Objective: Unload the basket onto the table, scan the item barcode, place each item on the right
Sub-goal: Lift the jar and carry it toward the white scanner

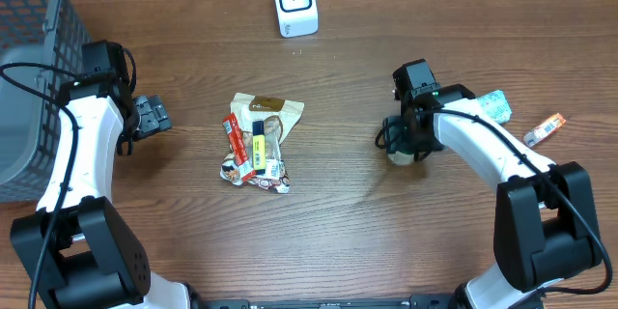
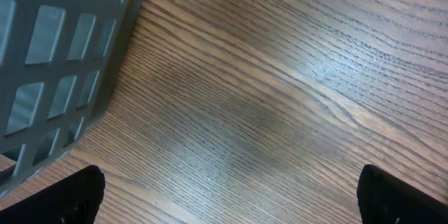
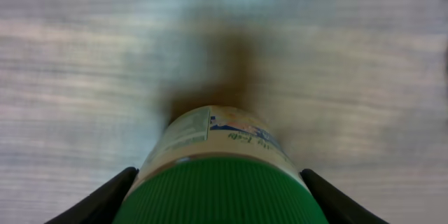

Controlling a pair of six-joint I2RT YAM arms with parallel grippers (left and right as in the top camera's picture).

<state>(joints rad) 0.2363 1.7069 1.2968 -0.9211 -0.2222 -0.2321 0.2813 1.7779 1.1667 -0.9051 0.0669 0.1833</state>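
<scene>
Beside the grey basket (image 1: 29, 58), found the left gripper (image 1: 153, 116) spread wide and empty; past the snack pile (image 1: 257, 143) and white scanner (image 1: 294, 2), found the right gripper (image 1: 406, 137) flanking the standing green-capped bottle (image 3: 210, 133), grip uncertain; judged best to clamp squarely before turning its label scannerward.

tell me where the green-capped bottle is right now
In the right wrist view the green-capped bottle sits bottom centre, between the fingers of the right gripper; overhead it is under that gripper, right of the snack pile.
</scene>
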